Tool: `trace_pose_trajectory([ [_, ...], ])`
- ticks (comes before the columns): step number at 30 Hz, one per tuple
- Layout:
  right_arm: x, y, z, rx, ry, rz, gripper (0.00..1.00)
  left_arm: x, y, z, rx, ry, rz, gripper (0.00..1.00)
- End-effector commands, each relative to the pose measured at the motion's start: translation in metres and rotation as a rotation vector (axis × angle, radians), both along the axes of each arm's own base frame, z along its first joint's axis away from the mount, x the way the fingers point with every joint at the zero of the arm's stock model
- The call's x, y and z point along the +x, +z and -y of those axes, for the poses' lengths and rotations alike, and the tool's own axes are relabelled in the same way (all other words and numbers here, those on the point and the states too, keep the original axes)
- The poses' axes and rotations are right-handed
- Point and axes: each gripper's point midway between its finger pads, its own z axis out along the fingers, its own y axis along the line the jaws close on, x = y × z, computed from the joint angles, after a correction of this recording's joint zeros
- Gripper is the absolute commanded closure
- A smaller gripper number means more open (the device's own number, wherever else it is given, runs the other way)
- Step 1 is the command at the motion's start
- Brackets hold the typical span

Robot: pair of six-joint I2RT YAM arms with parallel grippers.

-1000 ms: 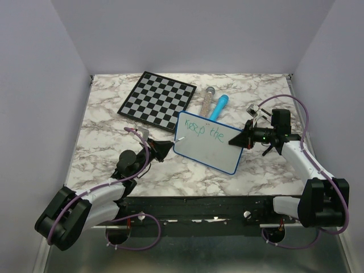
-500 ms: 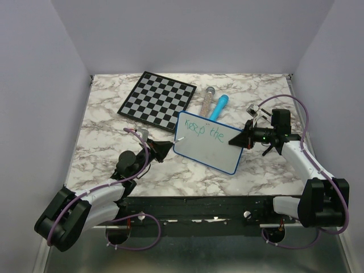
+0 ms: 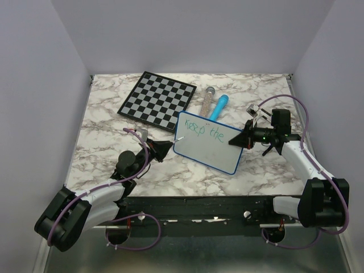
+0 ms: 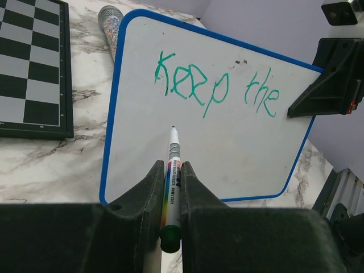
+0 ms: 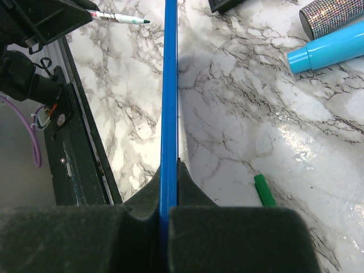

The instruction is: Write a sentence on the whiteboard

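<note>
We see the whiteboard point(image 3: 207, 142) near the middle of the tabletop point(image 3: 102, 131), raised on edge with its written face turned toward the left arm. The right gripper point(image 5: 169, 170) is clamped on the board's blue rim at its right side. The sentence point(image 4: 216, 88) so far reads "Keep the" in green across the upper part of the board. The left gripper point(image 4: 170, 166) is closed on a marker point(image 4: 172, 187), whose tip points at the blank area below "Keep". From the right wrist, the tip stands just short of the board. Behind the board lie a chessboard point(image 3: 156, 99), a glitter tube point(image 3: 206, 99) and a blue tube point(image 3: 219, 106). A green cap point(image 5: 263, 190) lies on the tabletop near the right gripper.
</note>
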Motion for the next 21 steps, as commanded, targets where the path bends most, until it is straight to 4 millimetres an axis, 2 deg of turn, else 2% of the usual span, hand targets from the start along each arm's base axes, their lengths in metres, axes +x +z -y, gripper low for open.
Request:
trace_pose_trajectory([
  [1,0.0005,0.0171,-0.0042,0.021,0.036,0.058,0.99,0.0009,0.0079,-0.0042,-0.018,0.018,0.038,1.0],
  [21,0.0007,0.0167,-0.0043,0.022,0.037,0.056,0.99,0.0011,0.0073,-0.0025,-0.016,0.007,0.035,1.0],
])
